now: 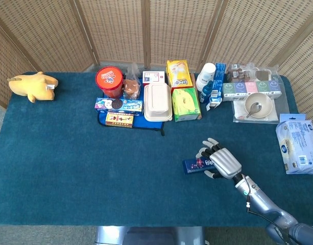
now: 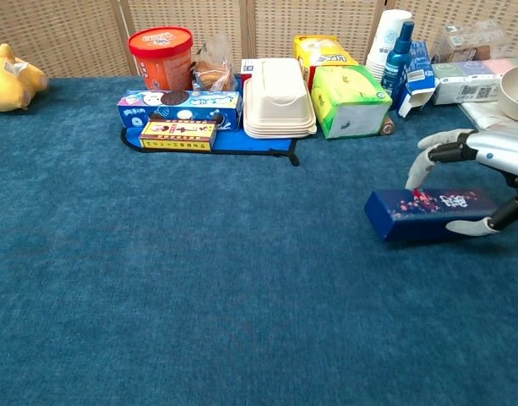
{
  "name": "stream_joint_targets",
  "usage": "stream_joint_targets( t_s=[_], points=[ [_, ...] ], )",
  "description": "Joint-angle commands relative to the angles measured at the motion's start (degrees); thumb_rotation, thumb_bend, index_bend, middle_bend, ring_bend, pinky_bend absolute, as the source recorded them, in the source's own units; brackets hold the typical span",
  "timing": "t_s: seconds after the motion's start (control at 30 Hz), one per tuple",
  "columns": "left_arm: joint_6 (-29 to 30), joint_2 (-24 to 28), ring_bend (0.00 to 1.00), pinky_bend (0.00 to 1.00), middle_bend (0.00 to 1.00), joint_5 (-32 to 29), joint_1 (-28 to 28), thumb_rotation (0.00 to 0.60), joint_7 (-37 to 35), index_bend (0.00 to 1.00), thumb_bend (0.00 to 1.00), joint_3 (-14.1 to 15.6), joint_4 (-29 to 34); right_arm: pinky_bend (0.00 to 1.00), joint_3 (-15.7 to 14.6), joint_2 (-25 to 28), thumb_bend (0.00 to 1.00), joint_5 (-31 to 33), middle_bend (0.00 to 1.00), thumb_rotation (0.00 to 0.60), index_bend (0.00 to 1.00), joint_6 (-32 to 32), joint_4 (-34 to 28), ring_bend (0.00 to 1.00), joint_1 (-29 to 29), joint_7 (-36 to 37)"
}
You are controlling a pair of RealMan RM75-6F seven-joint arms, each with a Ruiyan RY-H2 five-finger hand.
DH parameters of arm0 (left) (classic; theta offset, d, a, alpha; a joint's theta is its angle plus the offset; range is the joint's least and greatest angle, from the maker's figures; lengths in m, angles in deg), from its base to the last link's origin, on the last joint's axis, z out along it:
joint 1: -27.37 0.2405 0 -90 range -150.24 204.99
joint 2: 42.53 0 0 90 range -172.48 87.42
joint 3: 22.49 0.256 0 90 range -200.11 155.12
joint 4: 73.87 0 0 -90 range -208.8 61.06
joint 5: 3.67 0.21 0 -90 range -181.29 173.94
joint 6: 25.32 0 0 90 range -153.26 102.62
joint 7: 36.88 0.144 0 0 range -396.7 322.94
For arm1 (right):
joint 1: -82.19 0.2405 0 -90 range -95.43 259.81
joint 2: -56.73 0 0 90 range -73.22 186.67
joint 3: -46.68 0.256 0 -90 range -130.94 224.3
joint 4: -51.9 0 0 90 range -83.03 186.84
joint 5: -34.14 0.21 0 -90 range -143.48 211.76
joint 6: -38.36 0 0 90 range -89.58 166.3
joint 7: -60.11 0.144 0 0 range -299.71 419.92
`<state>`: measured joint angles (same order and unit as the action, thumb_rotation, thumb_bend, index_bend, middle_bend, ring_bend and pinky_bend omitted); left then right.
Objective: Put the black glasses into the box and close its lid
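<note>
The right hand (image 1: 221, 161) lies over one end of the dark blue box (image 2: 429, 213), fingers spread above its closed lid and thumb at its near side, touching but not plainly clamped; the box sits toward the table's (image 1: 85, 173) near right part, well apart from the clutter along the far edge; there a white clamshell container (image 1: 158, 102), green tissue pack (image 2: 350, 100) and red tub (image 1: 110, 81) crowd together; a yellow plush toy (image 1: 32, 86) rests at the far left corner; only the head view shows the whole bowl with spoon (image 1: 258, 106); black glasses and the left hand appear nowhere.
</note>
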<state>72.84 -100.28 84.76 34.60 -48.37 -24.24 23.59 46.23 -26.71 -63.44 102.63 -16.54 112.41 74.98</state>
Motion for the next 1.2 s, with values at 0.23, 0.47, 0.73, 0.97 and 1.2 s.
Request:
stream_joint_targets(
  t_s=[0.23,0.47,0.73,0.97,1.2],
  points=[
    [-1.4,-0.4,0.21,0.25,0.34,-0.1,-1.1,0.6,1.1,0.26,0.3,-0.4,0.8,0.07,0.3,2.7,0.27,1.5,0.15,0.6,0.11,1.0,-3.5,0.01,0.1,-2.8],
    [-1.9,-0.5,0.21,0.25,0.34,0.1,-1.8,0.6,1.5,0.26,0.3,-0.7,1.3,0.07,0.7,5.7,0.27,3.1,0.15,0.6,0.12,3.6,-7.4,0.0,-1.7,-4.5],
    [-4.1,-0.9,0.2,0.23,0.33,-0.1,-2.9,0.6,7.7,0.26,0.3,-0.4,1.7,0.07,2.1,9.4,0.27,8.5,0.15,0.6,0.12,8.9,-12.8,0.03,-6.9,-8.6],
    [-6.8,-2.3,0.2,0.22,0.33,0.1,-4.9,0.6,11.9,0.26,0.3,-0.4,3.0,0.09,2.4,12.3,0.28,12.3,0.15,0.6,0.13,16.0,-14.2,0.1,-13.6,-11.4],
    [-7.5,-3.1,0.19,0.22,0.33,-0.2,-5.4,0.6,13.1,0.26,0.3,-0.4,3.8,0.1,1.8,13.7,0.28,14.8,0.17,0.6,0.16,20.9,-15.0,0.11,-19.2,-13.1]
  ],
)
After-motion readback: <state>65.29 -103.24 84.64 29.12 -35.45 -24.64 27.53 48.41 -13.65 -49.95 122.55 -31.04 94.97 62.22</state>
